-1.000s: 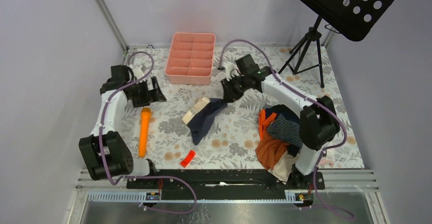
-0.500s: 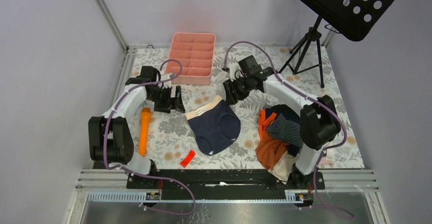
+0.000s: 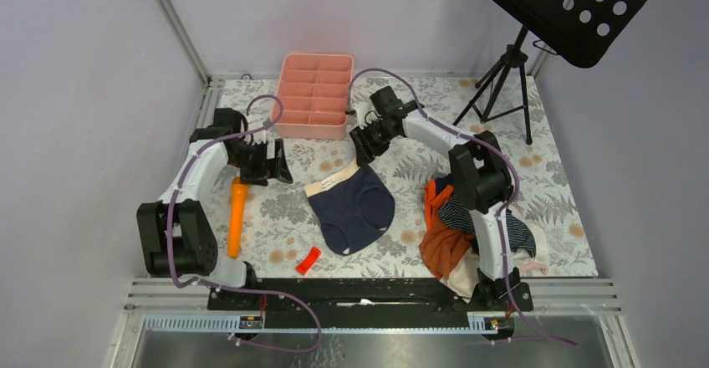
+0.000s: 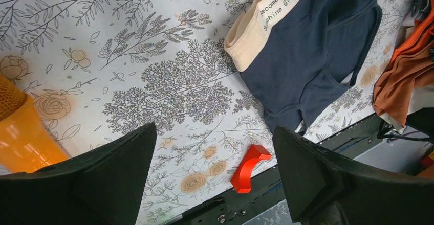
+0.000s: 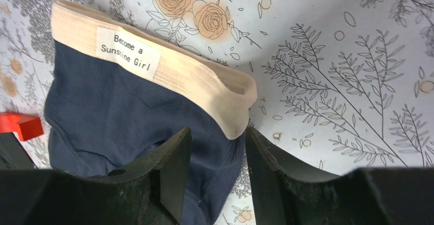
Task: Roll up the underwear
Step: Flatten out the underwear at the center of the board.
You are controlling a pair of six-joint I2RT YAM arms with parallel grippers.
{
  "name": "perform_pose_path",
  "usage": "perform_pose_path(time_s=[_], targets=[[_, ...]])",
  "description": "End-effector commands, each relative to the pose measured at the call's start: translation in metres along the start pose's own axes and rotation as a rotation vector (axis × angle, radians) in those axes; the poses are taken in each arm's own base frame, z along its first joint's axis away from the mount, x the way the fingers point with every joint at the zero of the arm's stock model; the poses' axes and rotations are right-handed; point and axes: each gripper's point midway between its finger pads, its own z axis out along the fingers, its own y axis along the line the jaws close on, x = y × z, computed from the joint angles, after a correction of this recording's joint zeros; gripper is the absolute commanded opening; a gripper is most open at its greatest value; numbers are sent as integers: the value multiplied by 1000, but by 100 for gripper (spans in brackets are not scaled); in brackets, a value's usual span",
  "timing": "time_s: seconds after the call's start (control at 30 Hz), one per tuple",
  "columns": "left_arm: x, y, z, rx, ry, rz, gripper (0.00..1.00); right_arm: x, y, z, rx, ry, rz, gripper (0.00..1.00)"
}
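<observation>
Looking at the top view, your navy briefs (image 3: 351, 205) are lying spread open and flat around the middle of the table (image 3: 556, 176), with the tan waistband (image 5: 169, 69) on the side toward the far edge and the crotch end toward the near edge. You can read the label (image 5: 128, 51) from the right wrist: "Become a Sunshine Girl". Your right tool (image 3: 361, 146) hangs over the right end of that waistband with only a narrow gap between its fingers, and there's no cloth pinched in it. Your left tool (image 3: 272, 163) is just off the waistband's left end, spread wide and holding nothing, with bare table under it in its wrist view. The striped pair (image 3: 453, 214) is in the clothes pile (image 3: 443, 255) near the right near corner, partly behind your right arm. A pink tray (image 3: 313, 92) sits at the far edge, an orange stick (image 3: 238, 213) lies toward the left edge, and a red piece (image 3: 308, 259) lies by the near edge.
</observation>
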Motion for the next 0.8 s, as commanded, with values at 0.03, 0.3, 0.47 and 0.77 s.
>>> perform_pose_path(time_s=[0.03, 0.3, 0.47, 0.77], targets=[[-5, -3, -14, -3, -50, 41, 91, 1, 5, 9, -73, 51, -91, 47], [4, 0, -8, 3, -23, 22, 91, -12, 10, -2, -83, 21, -103, 6], [0, 3, -4, -17, -36, 33, 91, -22, 28, -68, -65, -16, -58, 0], [-28, -21, 26, 70, -47, 97, 87, 53, -16, -112, 166, 105, 217, 0]])
